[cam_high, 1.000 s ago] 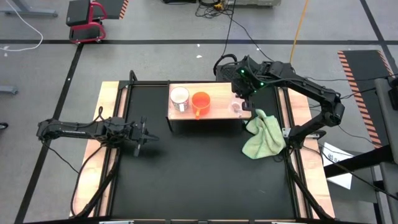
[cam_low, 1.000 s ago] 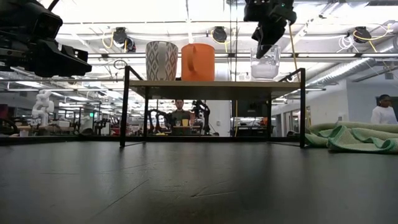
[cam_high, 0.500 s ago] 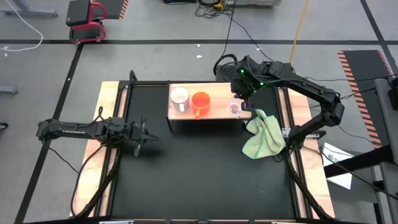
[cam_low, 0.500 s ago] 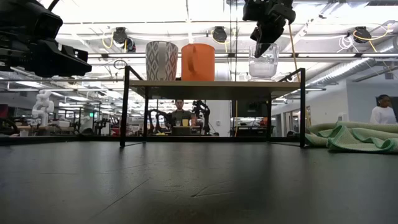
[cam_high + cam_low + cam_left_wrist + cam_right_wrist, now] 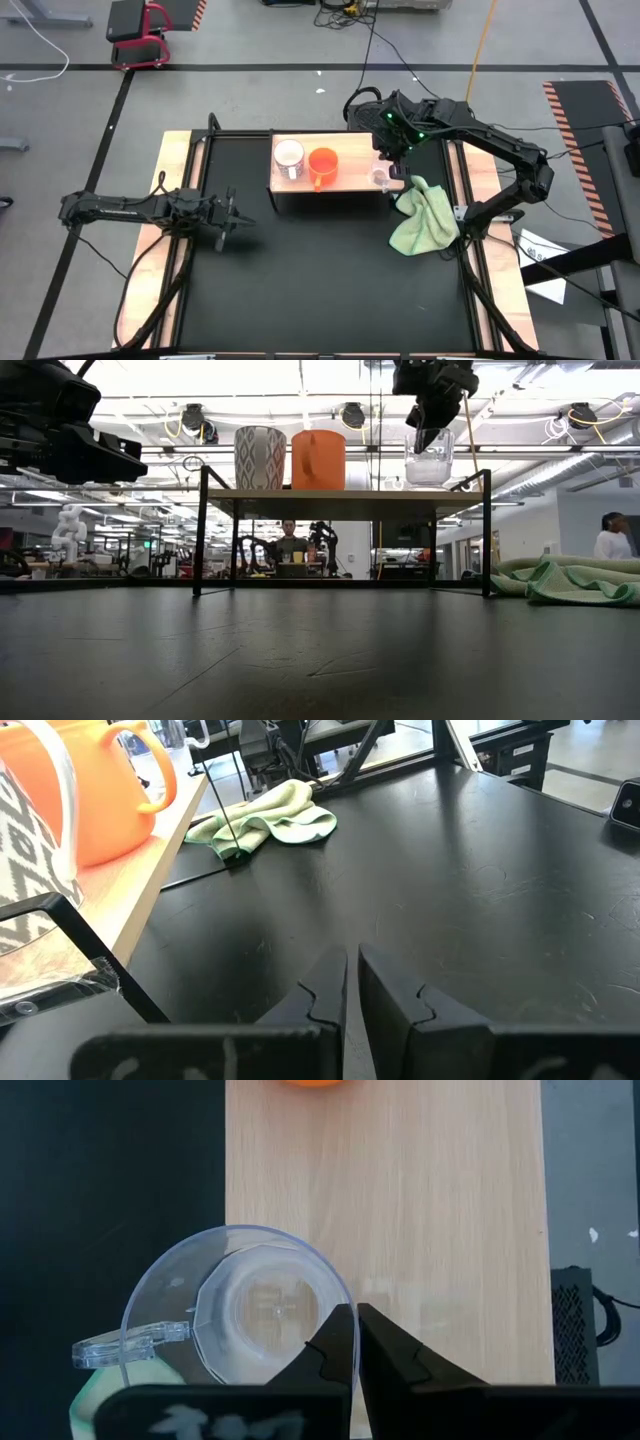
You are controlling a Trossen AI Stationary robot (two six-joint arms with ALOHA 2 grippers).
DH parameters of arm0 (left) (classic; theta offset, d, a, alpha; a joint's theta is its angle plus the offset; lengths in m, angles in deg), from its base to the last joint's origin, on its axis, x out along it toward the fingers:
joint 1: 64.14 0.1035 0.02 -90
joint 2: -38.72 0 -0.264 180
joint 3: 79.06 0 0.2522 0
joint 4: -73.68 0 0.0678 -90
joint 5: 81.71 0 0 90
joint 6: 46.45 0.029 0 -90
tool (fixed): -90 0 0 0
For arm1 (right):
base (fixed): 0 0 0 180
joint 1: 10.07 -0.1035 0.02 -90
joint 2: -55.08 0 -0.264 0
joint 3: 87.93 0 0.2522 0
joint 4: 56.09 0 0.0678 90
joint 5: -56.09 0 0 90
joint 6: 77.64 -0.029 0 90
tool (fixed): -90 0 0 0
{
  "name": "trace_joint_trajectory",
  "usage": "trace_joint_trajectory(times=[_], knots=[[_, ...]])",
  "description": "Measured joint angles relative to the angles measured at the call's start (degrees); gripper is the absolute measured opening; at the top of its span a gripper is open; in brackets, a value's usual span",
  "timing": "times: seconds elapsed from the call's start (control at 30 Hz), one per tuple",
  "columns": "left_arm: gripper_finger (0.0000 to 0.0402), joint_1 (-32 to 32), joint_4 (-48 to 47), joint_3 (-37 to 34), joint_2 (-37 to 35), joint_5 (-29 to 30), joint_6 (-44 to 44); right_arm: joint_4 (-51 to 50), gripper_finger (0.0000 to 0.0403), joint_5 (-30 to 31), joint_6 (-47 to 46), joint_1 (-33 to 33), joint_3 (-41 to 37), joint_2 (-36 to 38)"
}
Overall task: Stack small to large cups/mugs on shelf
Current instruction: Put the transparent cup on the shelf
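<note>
On the light-wood shelf (image 5: 350,150) stand a white mug (image 5: 289,156) with a grey pattern at the left end and an orange mug (image 5: 322,163) beside it. A clear glass cup (image 5: 380,178) with a handle is over the shelf's right end. My right gripper (image 5: 348,1335) comes down on it from above and is shut on its rim; it also shows in the low view (image 5: 425,435). My left gripper (image 5: 235,222) is shut and empty, low over the black table left of the shelf. My right gripper pinches the glass cup's rim wall (image 5: 347,1308) on the side away from the handle (image 5: 110,1347), one finger inside and one outside. The fingers point down from above. The cup stays upright (image 5: 428,460), its base at or just above the shelf top; which, I cannot tell.
A yellow-green cloth (image 5: 425,220) lies crumpled on the table just right of the shelf's near right leg. The black table top (image 5: 320,280) lies in front of the shelf. People show in the room behind in the low view.
My right gripper has kept its hold on the glass cup over the shelf's right end. The cup tipped a little and shifted slightly toward the orange mug, then came back upright and stands a touch higher than before.
</note>
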Motion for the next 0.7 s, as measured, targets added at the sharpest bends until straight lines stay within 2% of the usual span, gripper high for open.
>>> trace_joint_trajectory(times=[0.43,0.7], knots=[[0.0033,0.0,0.0,0.0,0.0,0.0,0.0,0.9,0.0001,0.0,-0.6,0.0,0.0,-1.8],[0.0033,0.0,-0.5,0.0,0.0,0.0,0.0,3.4,0.0028,0.5,-0.6,0.0,0.0,-2.8]])
